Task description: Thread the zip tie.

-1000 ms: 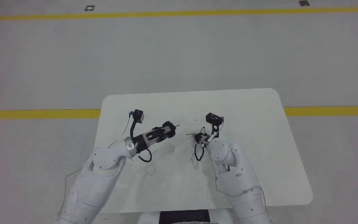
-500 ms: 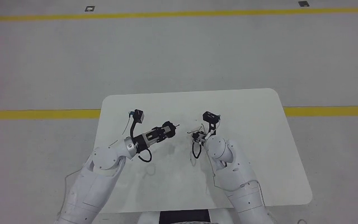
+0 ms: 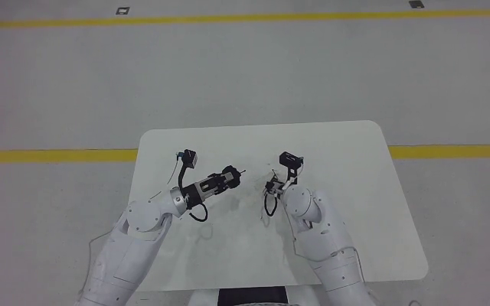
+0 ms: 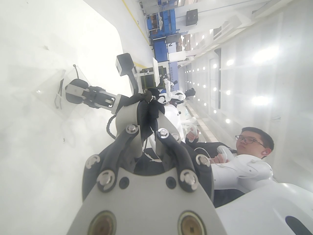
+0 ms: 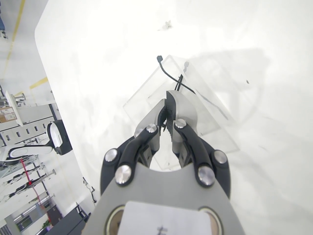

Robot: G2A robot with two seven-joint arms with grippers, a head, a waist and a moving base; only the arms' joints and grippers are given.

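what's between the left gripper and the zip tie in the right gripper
Bare white table, seen in the top view: nothing lies between the left gripper and the zip tie held in the right gripper.

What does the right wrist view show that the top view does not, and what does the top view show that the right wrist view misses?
The right wrist view adds the close detail: the right gripper, fingers shut on the black zip tie, whose strands cross over a clear plate, and a small white scrap beyond. The top view adds the left gripper facing the right one across a gap, the table's whole outline and the yellow floor lines. Both share the right gripper, zip tie and table.
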